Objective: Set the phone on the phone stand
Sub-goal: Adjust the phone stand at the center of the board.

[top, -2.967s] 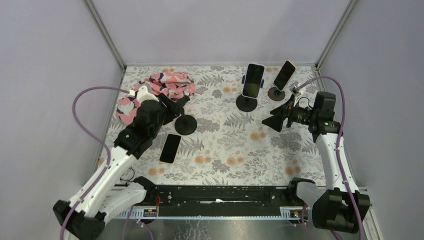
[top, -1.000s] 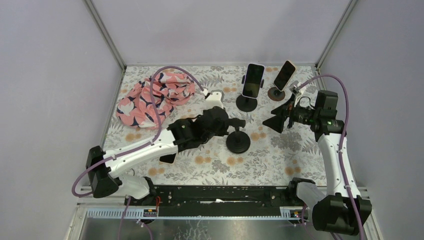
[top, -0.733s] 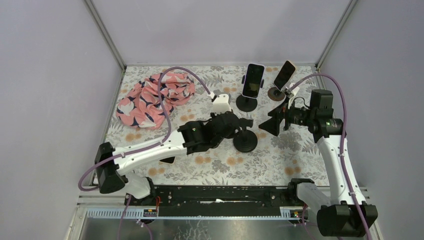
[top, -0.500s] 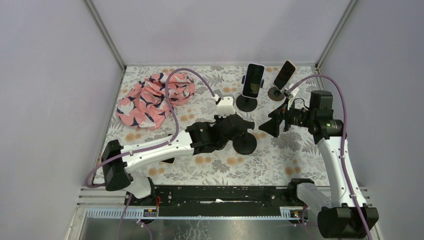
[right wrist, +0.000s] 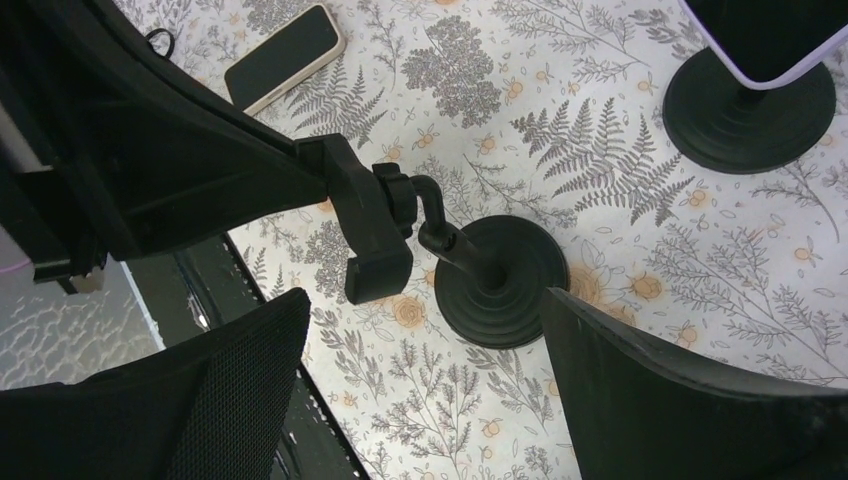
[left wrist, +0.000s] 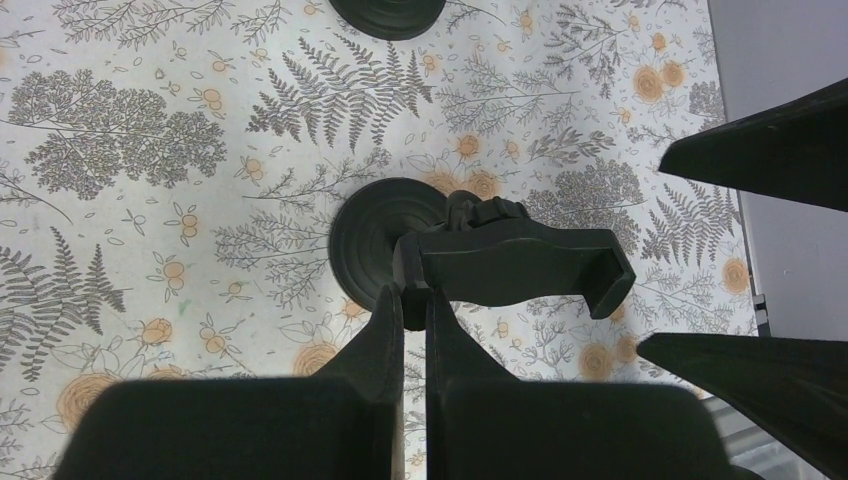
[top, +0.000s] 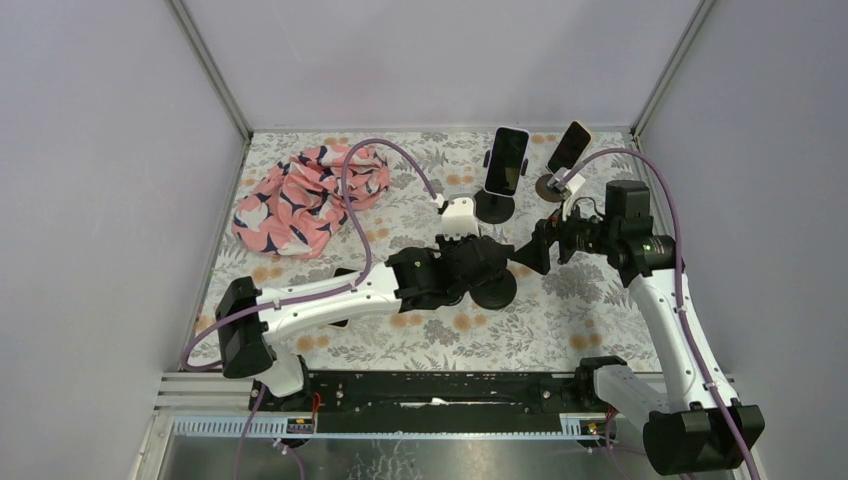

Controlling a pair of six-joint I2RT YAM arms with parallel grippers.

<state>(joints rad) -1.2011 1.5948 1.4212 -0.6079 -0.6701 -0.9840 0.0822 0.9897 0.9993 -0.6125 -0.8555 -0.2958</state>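
Floral tabletop between grey walls, left jaws pressed together on the cradle edge of an empty black phone stand, right jaws spread wide just right of its cradle, phone lying flat beside the left arm, apart from the stand.

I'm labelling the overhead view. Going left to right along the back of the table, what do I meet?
Pink patterned cloth → upright phone in a black clamp stand → tilted phone on a smaller round stand.
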